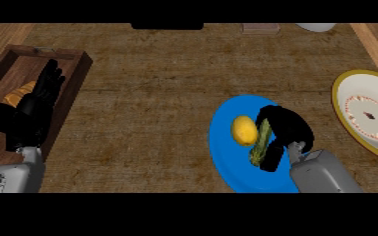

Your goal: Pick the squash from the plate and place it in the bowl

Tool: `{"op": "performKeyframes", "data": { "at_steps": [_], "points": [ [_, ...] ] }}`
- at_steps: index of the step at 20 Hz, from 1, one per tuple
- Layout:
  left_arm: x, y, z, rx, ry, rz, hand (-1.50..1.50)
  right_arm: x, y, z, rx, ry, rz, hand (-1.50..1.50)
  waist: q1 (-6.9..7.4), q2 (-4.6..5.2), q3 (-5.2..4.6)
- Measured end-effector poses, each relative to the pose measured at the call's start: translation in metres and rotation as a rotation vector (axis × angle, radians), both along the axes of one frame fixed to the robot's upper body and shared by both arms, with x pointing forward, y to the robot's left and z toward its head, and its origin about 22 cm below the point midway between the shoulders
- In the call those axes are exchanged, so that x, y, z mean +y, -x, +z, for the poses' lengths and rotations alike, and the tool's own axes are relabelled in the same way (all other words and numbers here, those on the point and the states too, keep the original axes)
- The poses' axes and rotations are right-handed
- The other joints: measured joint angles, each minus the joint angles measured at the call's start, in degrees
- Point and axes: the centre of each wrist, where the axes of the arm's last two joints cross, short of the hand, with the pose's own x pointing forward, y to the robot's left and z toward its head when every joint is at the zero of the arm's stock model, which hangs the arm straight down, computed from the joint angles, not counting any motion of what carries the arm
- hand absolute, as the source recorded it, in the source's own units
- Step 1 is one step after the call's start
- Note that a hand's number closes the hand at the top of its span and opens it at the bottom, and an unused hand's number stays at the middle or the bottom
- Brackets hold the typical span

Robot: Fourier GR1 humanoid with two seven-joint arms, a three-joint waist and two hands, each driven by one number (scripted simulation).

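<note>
A green striped squash (262,141) lies lengthwise on the blue plate (229,155), beside a yellow lemon (244,130). My right hand (286,127) is over the plate with its fingers and thumb curled round the squash, hiding part of it. The bowl (347,110), cream with a yellow rim and a red pattern inside, sits at the right edge, partly cut off. My left hand (37,102) rests open at the left, fingers up, over a wooden tray.
A dark wooden tray (70,75) at the left holds an orange item (18,96). At the far edge are a black object (167,26), a small brown block (260,28) and a white dish (317,27).
</note>
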Motion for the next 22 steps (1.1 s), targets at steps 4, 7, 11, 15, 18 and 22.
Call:
{"op": "performKeyframes", "data": {
  "at_steps": [4, 7, 11, 15, 18, 22],
  "points": [
    [-0.003, 0.002, 0.001, 0.004, 0.000, -0.008, 0.00, -0.001, -0.003, -0.006, -0.022, -0.013, 0.015, 1.50, 0.00, -0.15, -0.09],
    [-0.005, 0.002, 0.000, 0.003, 0.003, -0.010, 0.00, -0.003, -0.007, -0.009, -0.052, -0.019, 0.015, 1.50, -0.03, -0.26, -0.15],
    [-0.010, 0.003, 0.000, 0.006, 0.003, -0.008, 0.00, -0.004, -0.010, -0.014, -0.119, -0.006, -0.001, 1.50, 0.02, -0.30, -0.13],
    [-0.006, 0.001, 0.004, -0.001, 0.002, -0.005, 0.00, -0.017, -0.017, -0.018, -0.191, 0.007, -0.015, 1.50, 0.08, -0.29, -0.08],
    [-0.006, 0.001, 0.002, -0.002, 0.005, -0.004, 0.00, -0.018, -0.022, -0.011, -0.242, 0.037, -0.031, 1.50, 0.00, -0.11, 0.03],
    [-0.008, 0.003, 0.000, 0.003, 0.006, 0.005, 0.00, -0.029, -0.014, 0.013, -0.345, 0.101, -0.060, 1.50, -0.43, 0.10, 0.27]
  ]
}}
